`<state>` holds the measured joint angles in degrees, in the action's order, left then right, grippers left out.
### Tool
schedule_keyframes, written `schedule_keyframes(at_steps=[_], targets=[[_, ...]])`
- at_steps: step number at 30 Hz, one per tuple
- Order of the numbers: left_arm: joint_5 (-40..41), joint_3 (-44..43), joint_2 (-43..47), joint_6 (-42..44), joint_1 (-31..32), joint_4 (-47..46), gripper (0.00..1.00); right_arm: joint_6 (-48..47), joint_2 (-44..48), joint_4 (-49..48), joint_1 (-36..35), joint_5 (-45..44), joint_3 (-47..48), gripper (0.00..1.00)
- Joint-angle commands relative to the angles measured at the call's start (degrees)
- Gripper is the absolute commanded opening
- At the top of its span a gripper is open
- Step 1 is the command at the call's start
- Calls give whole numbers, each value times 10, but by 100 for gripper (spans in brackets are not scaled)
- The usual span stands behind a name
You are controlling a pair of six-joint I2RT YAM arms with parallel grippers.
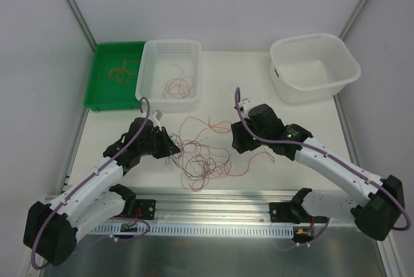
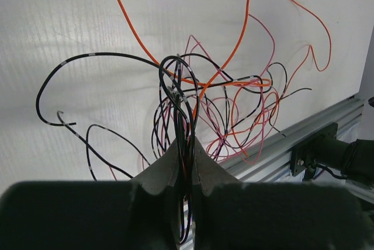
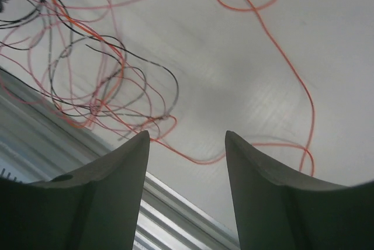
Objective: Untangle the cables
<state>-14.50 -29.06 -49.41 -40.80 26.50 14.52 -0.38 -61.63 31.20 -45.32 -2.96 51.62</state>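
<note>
Low, left arm (image 1: 110,173) outstretched to cables (image 1: 202,155).

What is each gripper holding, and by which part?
The left gripper pinches several looped strands of the cables, mostly black, at the tangle's left edge. The right gripper is open, holding nothing.

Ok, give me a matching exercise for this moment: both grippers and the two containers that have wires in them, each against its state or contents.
Things:
1 left gripper
2 right gripper
3 green tray
4 white basket

States:
A holds red wire
B open, nothing between the fingers
C shut on cables
D holds orange-tan wire

Pairs: 1-C, 2-B, 3-D, 4-A
</note>
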Motion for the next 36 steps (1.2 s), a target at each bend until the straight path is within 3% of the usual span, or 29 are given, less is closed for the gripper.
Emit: schedule_keyframes(at_steps=[1, 11, 19, 23, 26, 31, 33, 36], targets=[[-4, -13, -3, 16, 11, -6, 5, -59, -69, -105, -4, 147, 40, 58], [8, -32, -25, 18, 35, -10, 5, -86, -215, -189, -30, 265, 80, 51], [6, -39, -44, 25, 49, -17, 5, -81, -278, -231, -43, 271, 89, 49], [4, -40, -37, 28, 52, -20, 5, -80, -303, -242, -43, 270, 95, 43], [1, -39, -27, 32, 53, -22, 5, -78, -311, -249, -43, 261, 92, 35], [9, -28, -5, 34, 52, -21, 7, -76, -292, -250, -43, 237, 79, 2], [21, -20, 5, 29, 52, -20, 16, -85, -261, -225, -42, 212, 73, 1], [39, -13, 20, 20, 52, -16, 18, -95, -214, -193, -37, 171, 67, 1]])
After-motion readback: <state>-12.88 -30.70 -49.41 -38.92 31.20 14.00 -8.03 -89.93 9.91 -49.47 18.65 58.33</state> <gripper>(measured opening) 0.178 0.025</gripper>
